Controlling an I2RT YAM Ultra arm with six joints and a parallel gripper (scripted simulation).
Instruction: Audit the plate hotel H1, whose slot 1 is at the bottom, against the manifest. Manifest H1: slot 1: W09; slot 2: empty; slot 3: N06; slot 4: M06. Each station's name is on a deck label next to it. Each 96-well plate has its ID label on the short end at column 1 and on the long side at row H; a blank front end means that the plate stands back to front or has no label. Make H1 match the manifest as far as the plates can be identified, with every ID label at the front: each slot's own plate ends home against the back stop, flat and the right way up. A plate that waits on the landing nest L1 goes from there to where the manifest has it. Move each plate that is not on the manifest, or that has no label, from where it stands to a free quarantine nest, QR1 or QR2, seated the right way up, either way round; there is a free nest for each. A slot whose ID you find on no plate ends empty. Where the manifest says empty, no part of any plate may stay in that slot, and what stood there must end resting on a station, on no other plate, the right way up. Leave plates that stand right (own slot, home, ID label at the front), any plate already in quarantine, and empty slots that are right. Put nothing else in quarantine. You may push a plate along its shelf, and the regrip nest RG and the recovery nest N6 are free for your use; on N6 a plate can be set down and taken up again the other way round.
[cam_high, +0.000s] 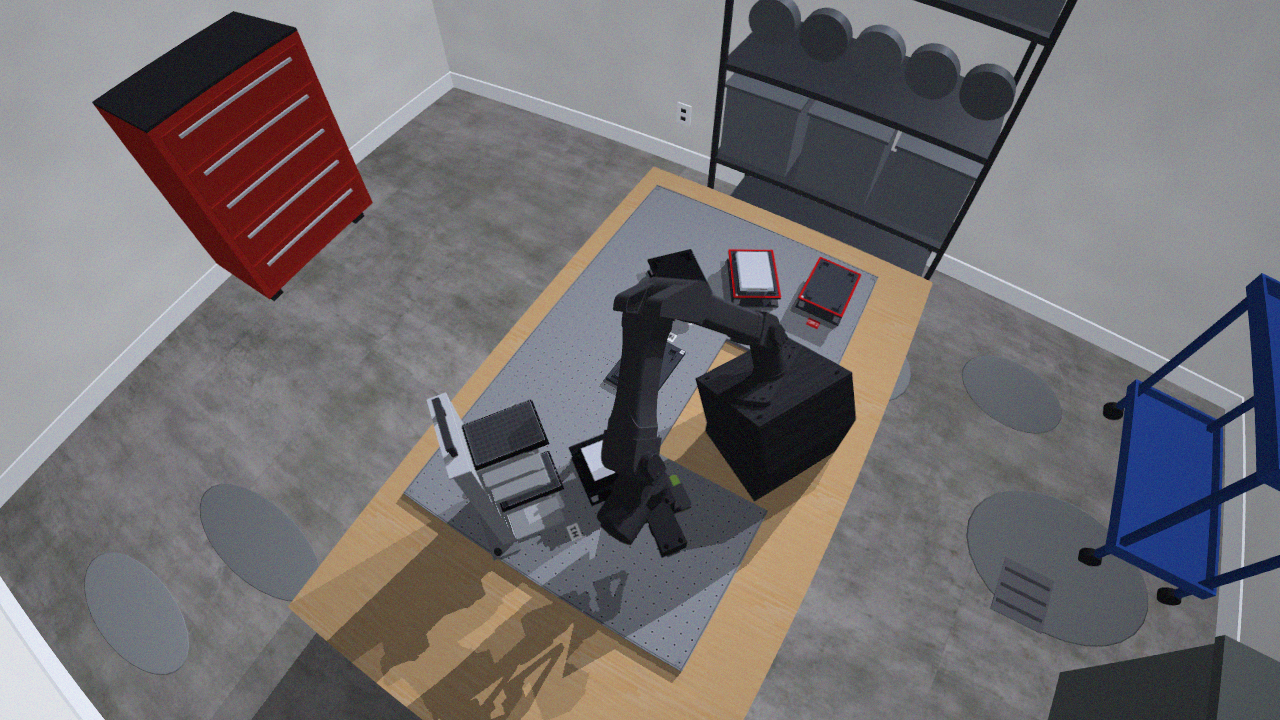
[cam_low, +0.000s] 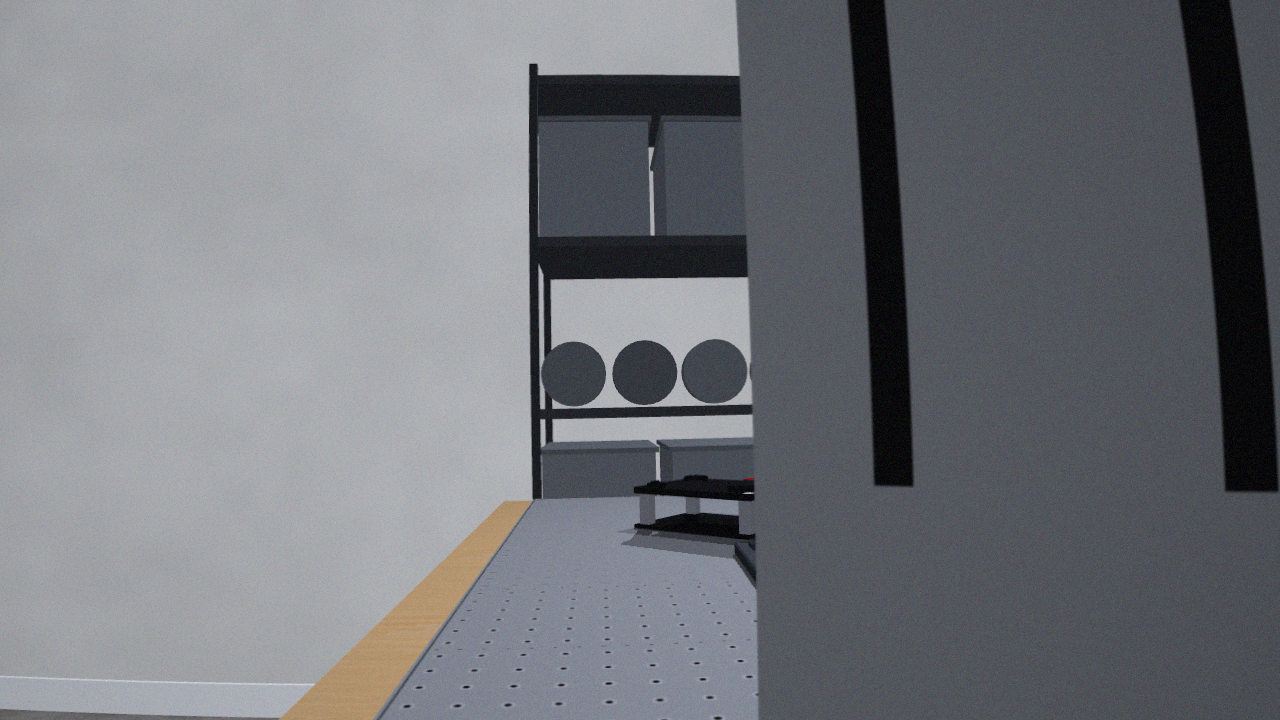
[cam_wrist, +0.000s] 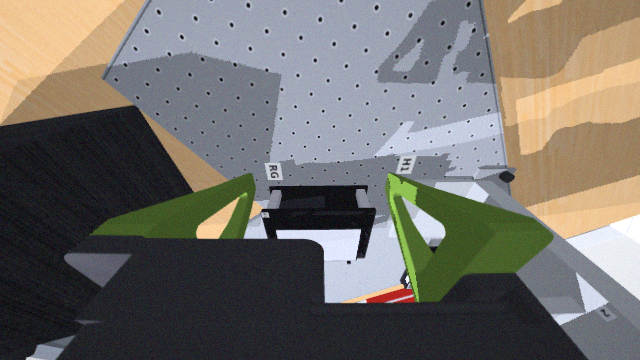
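Note:
My gripper (cam_wrist: 320, 180) has green fingers, stands wide open and holds nothing. It hangs above the regrip nest RG (cam_wrist: 320, 215), where a plate with a white top (cam_wrist: 320, 240) lies in the black frame. In the top view the same plate (cam_high: 592, 461) lies beside the arm's lower link. The hotel H1 (cam_high: 501, 456) stands to its left, with a dark plate (cam_high: 503, 431) on its top shelf and lower shelves sticking out in front. The deck labels RG (cam_wrist: 273, 171) and H1 (cam_wrist: 406, 164) show in the wrist view.
Two red-edged quarantine nests stand at the far end: one holds a white-topped plate (cam_high: 752, 273), the other is empty. Another dark nest (cam_high: 675, 265) stands to their left. A large black box (cam_high: 776, 416) carries the arm's base. The exterior view is mostly blocked by a grey panel (cam_low: 1011, 358).

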